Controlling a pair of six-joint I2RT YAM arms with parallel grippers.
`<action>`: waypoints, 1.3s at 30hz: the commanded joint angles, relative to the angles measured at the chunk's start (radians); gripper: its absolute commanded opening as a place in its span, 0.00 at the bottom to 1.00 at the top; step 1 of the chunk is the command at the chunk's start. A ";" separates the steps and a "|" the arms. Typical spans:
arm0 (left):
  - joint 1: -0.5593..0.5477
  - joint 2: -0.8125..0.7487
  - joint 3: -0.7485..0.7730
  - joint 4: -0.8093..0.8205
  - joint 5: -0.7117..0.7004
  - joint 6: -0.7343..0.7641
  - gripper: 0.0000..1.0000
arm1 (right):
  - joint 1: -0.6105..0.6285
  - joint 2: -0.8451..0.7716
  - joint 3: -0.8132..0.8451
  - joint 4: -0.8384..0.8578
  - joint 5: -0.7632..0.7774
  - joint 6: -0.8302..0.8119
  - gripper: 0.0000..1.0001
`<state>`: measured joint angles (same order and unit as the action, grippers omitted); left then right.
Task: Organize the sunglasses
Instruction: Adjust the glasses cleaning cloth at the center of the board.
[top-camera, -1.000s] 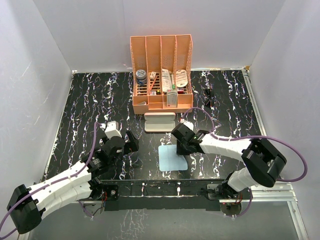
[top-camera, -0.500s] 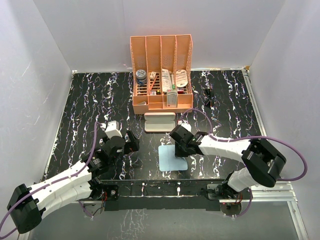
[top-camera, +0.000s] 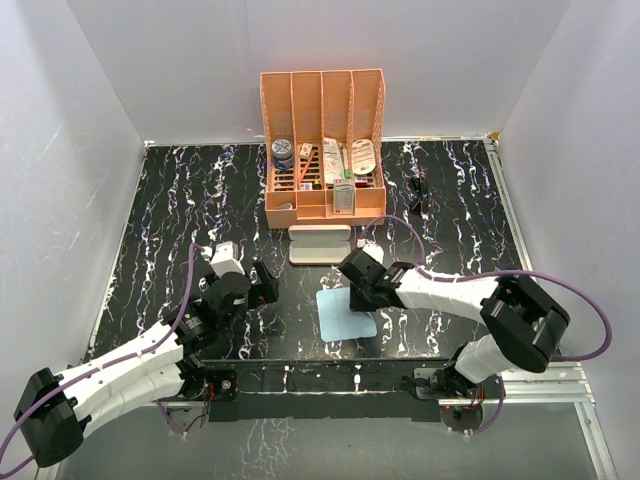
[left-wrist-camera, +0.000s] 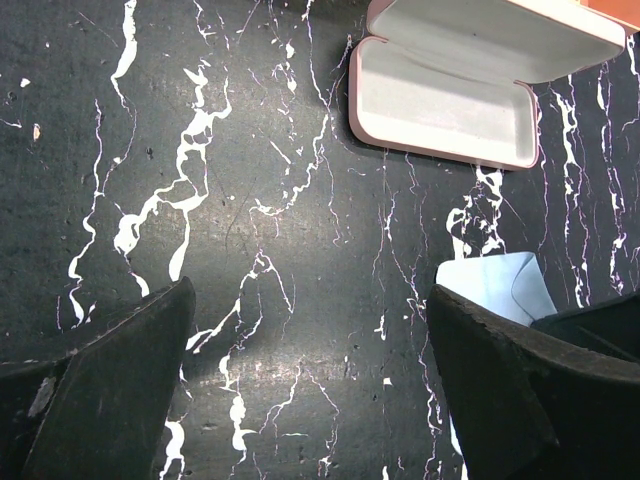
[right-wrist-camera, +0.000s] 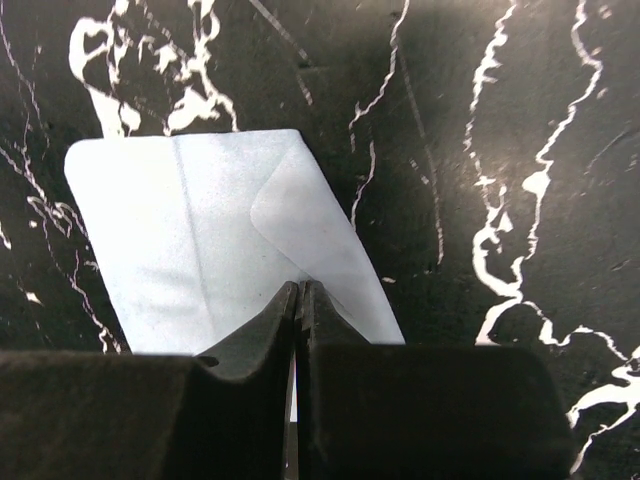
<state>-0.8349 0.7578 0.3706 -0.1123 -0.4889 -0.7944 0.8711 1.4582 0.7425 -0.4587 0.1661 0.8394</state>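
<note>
The sunglasses (top-camera: 417, 193) are small and black and lie on the table at the back right, far from both grippers. The pink case (top-camera: 320, 243) lies open in front of the organizer; it also shows in the left wrist view (left-wrist-camera: 450, 110). My right gripper (top-camera: 357, 290) (right-wrist-camera: 300, 287) is shut on a corner of the light blue cloth (top-camera: 345, 313) (right-wrist-camera: 190, 230), which is folded over itself there. My left gripper (top-camera: 262, 285) (left-wrist-camera: 305, 300) is open and empty over bare table, left of the cloth (left-wrist-camera: 495, 285).
An orange desk organizer (top-camera: 323, 150) with several small items stands at the back centre, just behind the case. White walls close in the black marbled table (top-camera: 180, 200) on three sides.
My right gripper has moved a little to the left, pulling the cloth's right corner over the cloth. The left arm has barely moved.
</note>
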 joint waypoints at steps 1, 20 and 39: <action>-0.001 -0.015 0.031 -0.004 -0.005 0.015 0.99 | -0.039 0.010 0.026 0.021 0.090 -0.011 0.00; -0.013 0.222 0.010 0.270 0.220 0.021 0.89 | -0.092 0.038 0.042 0.044 0.072 -0.043 0.00; -0.221 0.594 0.197 0.448 0.235 0.030 0.28 | -0.091 0.023 0.044 0.048 0.076 -0.054 0.00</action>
<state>-1.0298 1.3094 0.5125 0.3099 -0.2668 -0.7765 0.7841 1.4899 0.7700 -0.4438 0.2256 0.7914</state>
